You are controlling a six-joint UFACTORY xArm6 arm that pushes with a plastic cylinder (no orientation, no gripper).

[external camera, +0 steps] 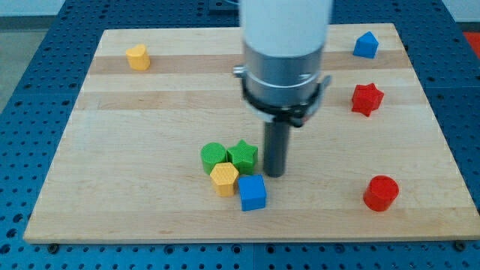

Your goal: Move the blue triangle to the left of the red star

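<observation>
The blue triangle (365, 45) lies near the board's top right corner. The red star (367, 99) sits below it at the view's right. My tip (274, 174) rests on the board near the middle, just right of the green star (243, 155) and just above the blue cube (252, 193). It is far to the lower left of both the blue triangle and the red star.
A green cylinder (214, 156) and a yellow hexagon (224, 178) cluster with the green star and blue cube. A red cylinder (380, 193) sits at the lower right. A yellow block (137, 56) sits at the upper left. The wooden board (150, 210) lies on a blue perforated table.
</observation>
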